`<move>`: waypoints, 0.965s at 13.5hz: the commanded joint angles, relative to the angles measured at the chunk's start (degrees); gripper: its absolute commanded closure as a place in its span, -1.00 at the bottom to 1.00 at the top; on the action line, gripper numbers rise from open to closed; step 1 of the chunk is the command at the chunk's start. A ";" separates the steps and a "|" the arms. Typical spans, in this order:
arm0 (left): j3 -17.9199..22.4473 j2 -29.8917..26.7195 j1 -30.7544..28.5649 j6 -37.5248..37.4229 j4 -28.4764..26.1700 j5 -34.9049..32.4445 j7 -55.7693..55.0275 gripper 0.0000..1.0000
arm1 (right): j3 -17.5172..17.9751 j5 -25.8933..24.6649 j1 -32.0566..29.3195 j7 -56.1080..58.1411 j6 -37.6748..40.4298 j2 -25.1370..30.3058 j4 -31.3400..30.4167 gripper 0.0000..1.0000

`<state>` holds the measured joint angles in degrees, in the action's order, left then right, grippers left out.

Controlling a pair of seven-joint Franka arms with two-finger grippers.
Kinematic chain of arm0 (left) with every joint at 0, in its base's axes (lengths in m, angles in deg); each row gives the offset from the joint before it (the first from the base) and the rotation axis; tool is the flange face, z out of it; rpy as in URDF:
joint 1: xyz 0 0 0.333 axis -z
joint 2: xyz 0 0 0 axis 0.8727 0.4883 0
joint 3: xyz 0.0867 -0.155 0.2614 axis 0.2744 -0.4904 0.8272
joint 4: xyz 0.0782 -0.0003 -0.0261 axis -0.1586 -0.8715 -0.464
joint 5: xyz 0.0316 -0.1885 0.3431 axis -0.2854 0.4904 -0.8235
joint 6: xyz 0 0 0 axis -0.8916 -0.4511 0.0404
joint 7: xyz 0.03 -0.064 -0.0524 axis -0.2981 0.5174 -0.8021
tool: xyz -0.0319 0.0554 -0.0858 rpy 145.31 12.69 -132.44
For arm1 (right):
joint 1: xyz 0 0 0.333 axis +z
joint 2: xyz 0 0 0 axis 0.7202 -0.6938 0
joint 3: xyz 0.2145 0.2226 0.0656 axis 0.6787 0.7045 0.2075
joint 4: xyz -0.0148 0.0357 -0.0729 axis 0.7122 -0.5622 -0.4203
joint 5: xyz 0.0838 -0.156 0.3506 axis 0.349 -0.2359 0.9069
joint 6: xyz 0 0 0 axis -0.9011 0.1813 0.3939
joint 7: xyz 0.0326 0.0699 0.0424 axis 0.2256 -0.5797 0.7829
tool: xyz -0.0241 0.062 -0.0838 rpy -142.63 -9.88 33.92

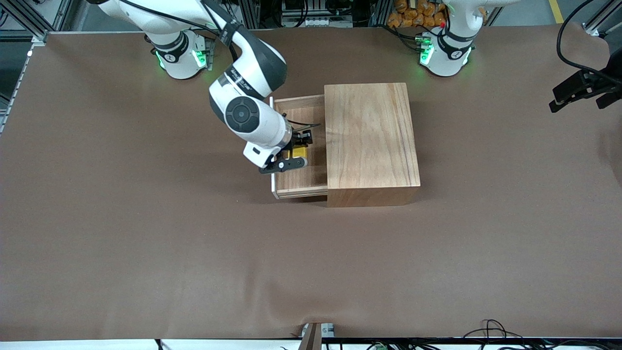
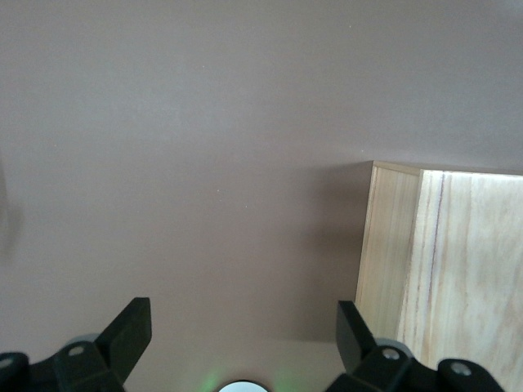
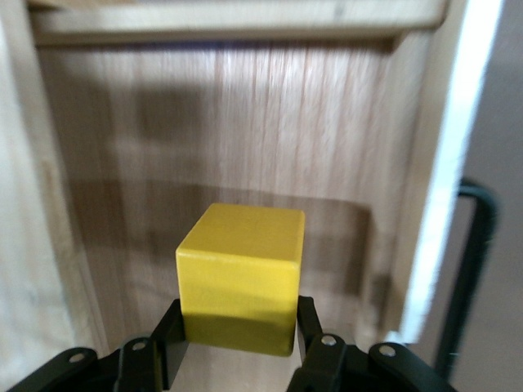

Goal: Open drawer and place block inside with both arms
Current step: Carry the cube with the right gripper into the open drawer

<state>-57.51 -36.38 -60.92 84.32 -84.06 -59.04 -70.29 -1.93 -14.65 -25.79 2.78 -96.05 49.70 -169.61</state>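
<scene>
Your right gripper was pictured clamped on the yellow block, holding it over the pulled-out drawer, which stood open from the wooden box toward the right arm's end of the table. From the front camera, the right arm reached down from its green-lit base at the top of the frame, its wrist covering much of the drawer's front. Your left gripper waited well apart, over the left arm's end of the table. Seen from the left wrist, that gripper had its fingers spread wide with nothing between them, brown table surface below and a corner of the box alongside. Seen from the right wrist, the block sat squarely between the two black fingers, gripped on two facing side faces, with the drawer's wood floor under it, its white front edge and the black wire handle to one side. You could judge the cube as light, rigid and smooth-sided, so a flat pinch across two parallel faces, low enough to leave the top free, should hold it without slipping. Whether it already touched the drawer floor could not be told.
</scene>
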 commanded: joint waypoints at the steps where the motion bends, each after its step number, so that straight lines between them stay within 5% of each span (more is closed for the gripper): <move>1: -0.01 -1.59 -0.03 -0.39 -1.05 -1.15 0.92 -1.00 | -0.49 -0.81 1.42 -4.72 -0.97 0.55 -0.92 0.38; 3: -0.09 -1.59 0.06 -0.47 -1.14 -1.06 0.92 -1.00 | -0.49 -0.81 1.69 -4.73 -0.45 0.55 -1.45 -0.72; 4: -0.18 -1.67 0.06 -0.47 -1.05 -1.06 1.01 -1.00 | -0.49 -0.81 1.69 -4.73 -0.45 0.55 -1.71 -1.00; 8: -1.06 -1.32 0.67 -0.39 -0.17 -0.27 0.57 -1.00 | -0.66 -0.81 -0.23 -4.55 1.04 2.21 -1.28 -1.00; 13: -1.67 -0.71 0.67 -0.47 -0.35 -0.88 0.66 -1.00 | -0.75 -4.38 -10.87 7.74 8.78 8.27 -1.36 -1.00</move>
<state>-58.93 -36.72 -60.53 84.23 -84.04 -59.04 -70.28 -3.25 -16.14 -33.36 7.32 -88.54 54.11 -169.44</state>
